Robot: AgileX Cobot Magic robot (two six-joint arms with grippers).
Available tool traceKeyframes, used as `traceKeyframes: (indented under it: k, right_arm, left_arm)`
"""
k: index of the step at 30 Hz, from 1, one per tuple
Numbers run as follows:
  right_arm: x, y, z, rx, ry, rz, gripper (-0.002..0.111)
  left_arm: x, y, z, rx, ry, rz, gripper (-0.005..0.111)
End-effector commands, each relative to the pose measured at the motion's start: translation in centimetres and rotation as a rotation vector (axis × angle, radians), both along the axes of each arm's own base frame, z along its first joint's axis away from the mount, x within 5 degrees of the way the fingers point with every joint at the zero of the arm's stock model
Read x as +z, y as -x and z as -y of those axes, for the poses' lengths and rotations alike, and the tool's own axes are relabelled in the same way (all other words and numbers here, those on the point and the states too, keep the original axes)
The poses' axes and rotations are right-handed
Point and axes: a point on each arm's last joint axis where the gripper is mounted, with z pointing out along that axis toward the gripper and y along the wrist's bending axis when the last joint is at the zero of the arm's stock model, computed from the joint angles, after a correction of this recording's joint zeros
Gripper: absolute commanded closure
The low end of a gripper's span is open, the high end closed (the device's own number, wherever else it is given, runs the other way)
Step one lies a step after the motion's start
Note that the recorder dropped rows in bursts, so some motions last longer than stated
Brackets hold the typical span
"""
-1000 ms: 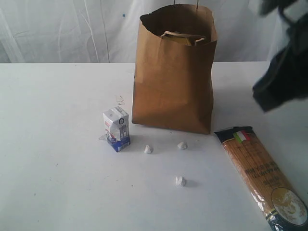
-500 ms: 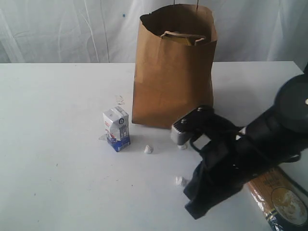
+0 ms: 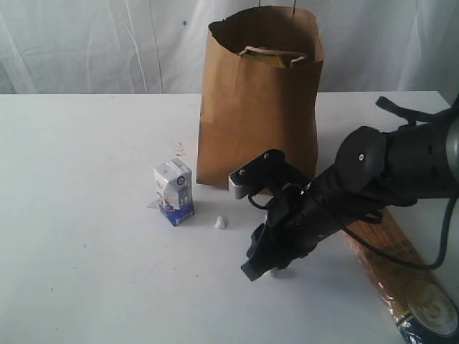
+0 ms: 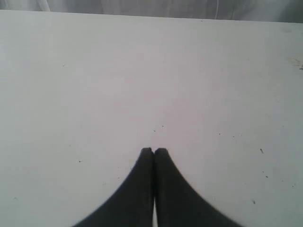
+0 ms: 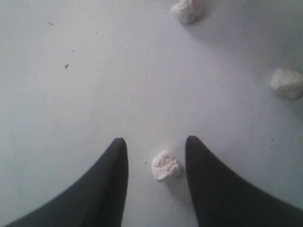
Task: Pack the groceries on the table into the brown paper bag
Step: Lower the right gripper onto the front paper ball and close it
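The brown paper bag [image 3: 258,100] stands upright at the back of the table [image 3: 86,251]. A small white-blue carton [image 3: 173,191] stands to the left of the bag's base. The long spaghetti packet [image 3: 401,283] lies at the front right, partly hidden by my right arm. My right gripper [image 3: 259,271] [image 5: 156,142] is low over the table in front of the bag, open, with a small white crumb [image 5: 165,166] lying between its fingers, untouched. My left gripper [image 4: 153,150] is shut on nothing above bare tabletop and is out of the exterior view.
Another white crumb [image 3: 221,223] lies beside the carton. In the right wrist view two more crumbs [image 5: 188,9] [image 5: 287,82] lie beyond the fingers. A white curtain [image 3: 86,43] hangs behind the table.
My right arm has swung down from the upper right and moved left to the table in front of the bag. Its jaws have opened around a crumb.
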Motion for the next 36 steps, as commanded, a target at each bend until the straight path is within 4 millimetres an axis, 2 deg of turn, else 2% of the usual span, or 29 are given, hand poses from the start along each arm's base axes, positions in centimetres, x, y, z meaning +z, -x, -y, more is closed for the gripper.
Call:
traceKeyframes:
  k: [1,5,17,19,25,28,33,36]
  right_arm:
    - [-0.7,-0.1,-0.2,0.005,0.016,-0.019,0.070]
    - [-1.5,0.0,-0.1,0.029,0.046,-0.044,0.070]
    - [-2.0,0.2,0.1,0.063,0.081,-0.048,0.070]
    - [-2.0,0.1,0.1,0.060,0.080,-0.045,0.075]
    - [-1.9,0.5,0.0,0.067,0.082,-0.104,0.108]
    - [-1.7,0.6,0.0,0.060,0.080,-0.132,0.108]
    - [-0.2,0.9,0.0,0.017,0.051,-0.159,0.108]
    - [2.5,2.2,0.2,0.025,0.017,-0.180,0.108]
  left_arm:
    - [0.0,0.0,0.0,-0.008,-0.006,0.006,0.107]
    - [0.0,0.0,0.0,-0.008,-0.006,0.006,0.107]
    - [0.0,0.0,0.0,-0.008,-0.006,0.006,0.107]
    - [0.0,0.0,0.0,-0.008,-0.006,0.006,0.107]
    - [0.0,0.0,0.0,-0.008,-0.006,0.006,0.107]
    - [0.0,0.0,0.0,-0.008,-0.006,0.006,0.107]
    - [0.0,0.0,0.0,-0.008,-0.006,0.006,0.107]
    - [0.0,0.0,0.0,-0.008,-0.006,0.006,0.107]
